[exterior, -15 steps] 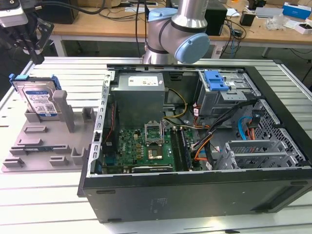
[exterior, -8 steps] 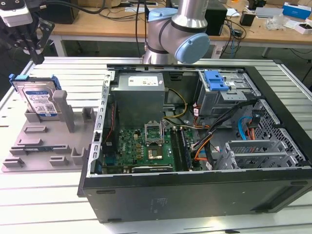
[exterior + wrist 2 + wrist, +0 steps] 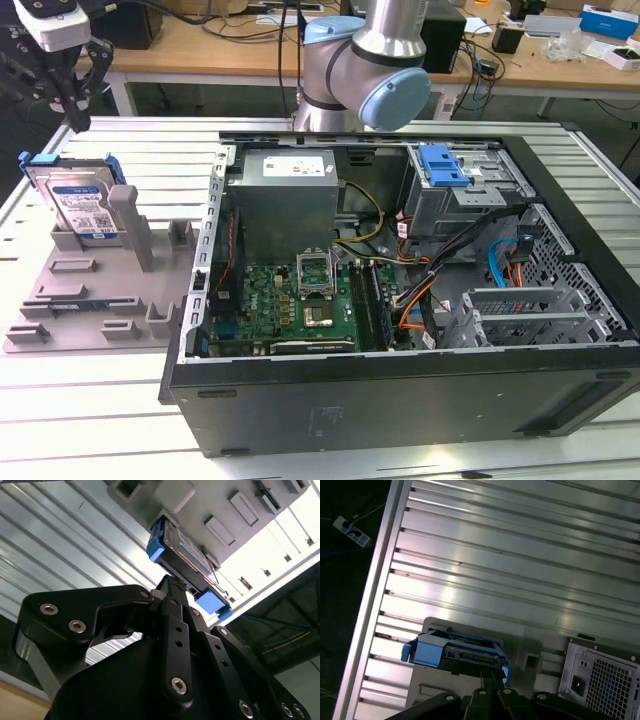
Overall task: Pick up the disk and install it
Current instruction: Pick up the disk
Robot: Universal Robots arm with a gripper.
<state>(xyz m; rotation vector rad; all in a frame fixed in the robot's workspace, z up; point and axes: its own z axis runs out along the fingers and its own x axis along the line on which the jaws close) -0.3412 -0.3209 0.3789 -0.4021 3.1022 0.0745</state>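
Observation:
The disk (image 3: 85, 205) is a silver hard drive with a white-and-blue label and a blue bracket. It stands on edge in a slot of the grey fixture plate (image 3: 90, 300) at the exterior view's left. My black gripper (image 3: 76, 122) hangs above the disk's top edge, apart from it, with its fingers closed together and nothing between them. In both wrist views the disk (image 3: 187, 550) (image 3: 455, 650) lies just beyond the fingertips of the gripper (image 3: 175, 584) (image 3: 490, 674).
An open computer case (image 3: 400, 380) lies to the exterior view's right of the fixture. It holds a motherboard, cables and a drive cage with a blue latch (image 3: 442, 165). The arm's base (image 3: 365, 70) stands behind the case. The ribbed metal table (image 3: 120, 400) extends around them.

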